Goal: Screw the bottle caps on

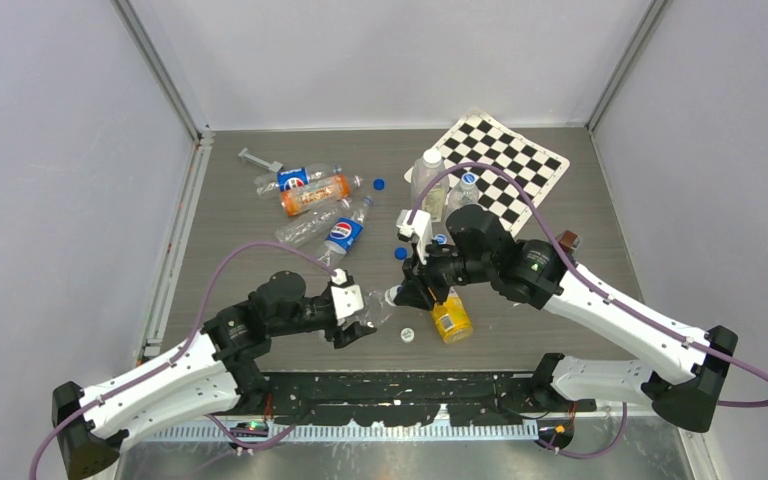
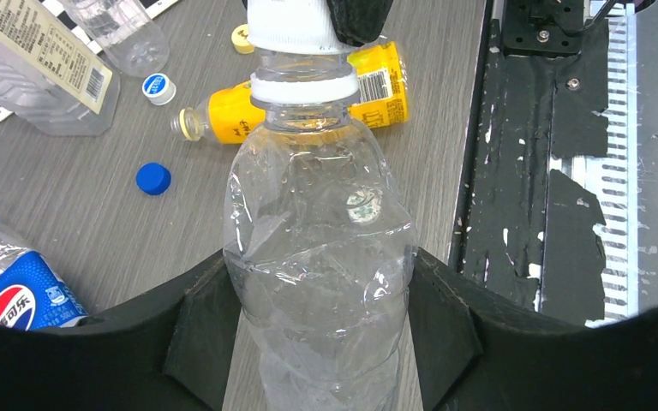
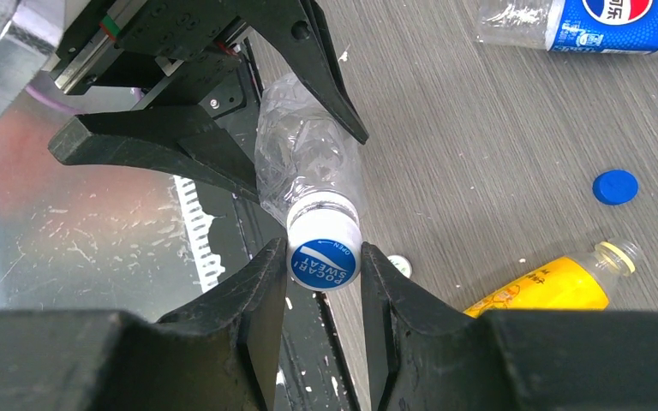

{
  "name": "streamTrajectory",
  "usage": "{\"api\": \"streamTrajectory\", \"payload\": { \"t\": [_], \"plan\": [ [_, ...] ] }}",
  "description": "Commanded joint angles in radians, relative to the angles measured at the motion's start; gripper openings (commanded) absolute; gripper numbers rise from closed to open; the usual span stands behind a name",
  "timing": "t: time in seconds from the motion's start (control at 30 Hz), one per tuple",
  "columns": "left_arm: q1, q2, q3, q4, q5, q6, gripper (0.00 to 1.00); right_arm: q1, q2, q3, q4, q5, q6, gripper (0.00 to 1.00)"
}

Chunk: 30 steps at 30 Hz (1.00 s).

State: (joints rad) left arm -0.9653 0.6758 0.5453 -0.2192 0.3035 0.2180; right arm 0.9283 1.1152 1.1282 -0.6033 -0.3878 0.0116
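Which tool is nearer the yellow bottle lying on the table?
Right. The right tool, shut on the cap of the clear bottle, is just beside the yellow bottle; the left tool grips the clear bottle's body farther off, beyond the cap.

"POCARI SWEAT" (and "OPEN") on blue-topped cap; Pepsi logo on bottle label

Clear slim bottle, crumpled, droplets inside, held tilted, cap end up, body clamped in left gripper. Blue-and-white Pocari Sweat cap sits on its mouth, pinched in right gripper. Second slim bottle and squarish pale-label bottle stand upright, far side. Loose blue caps lie flat; white cap lies near front.
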Motion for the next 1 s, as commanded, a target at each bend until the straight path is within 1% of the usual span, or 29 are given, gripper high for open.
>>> {"api": "streamTrajectory", "payload": {
  "t": [0.0,0.13,0.27,0.47,0.57,0.7,0.87,0.97],
  "plan": [
    [0.004,-0.023,0.021,0.119,0.047,0.006,0.0,0.0,0.007,-0.007,0.029,-0.034,-0.027,0.01],
    [0.004,-0.002,0.02,0.142,0.08,0.009,0.0,0.0,0.033,-0.003,0.033,-0.092,-0.043,0.01],
    [0.004,0.022,0.02,0.201,0.091,0.006,0.0,0.0,0.068,0.014,0.015,-0.13,-0.075,0.01],
    [0.004,0.063,0.006,0.301,0.047,-0.003,0.0,-0.001,0.115,0.069,-0.082,-0.096,-0.127,0.01],
    [0.004,0.09,0.011,0.333,0.009,-0.002,0.0,-0.005,0.132,0.082,-0.1,-0.073,-0.124,0.01],
    [0.004,0.121,0.021,0.377,-0.051,0.003,0.0,-0.029,0.156,0.097,-0.101,-0.039,-0.062,0.01],
    [0.004,0.167,0.041,0.434,-0.147,-0.016,0.0,-0.092,0.185,0.116,-0.093,-0.017,0.092,0.01],
    [0.004,0.193,0.049,0.486,-0.181,-0.027,0.0,-0.122,0.2,0.128,-0.09,0.004,0.193,0.01]
  ]
}}
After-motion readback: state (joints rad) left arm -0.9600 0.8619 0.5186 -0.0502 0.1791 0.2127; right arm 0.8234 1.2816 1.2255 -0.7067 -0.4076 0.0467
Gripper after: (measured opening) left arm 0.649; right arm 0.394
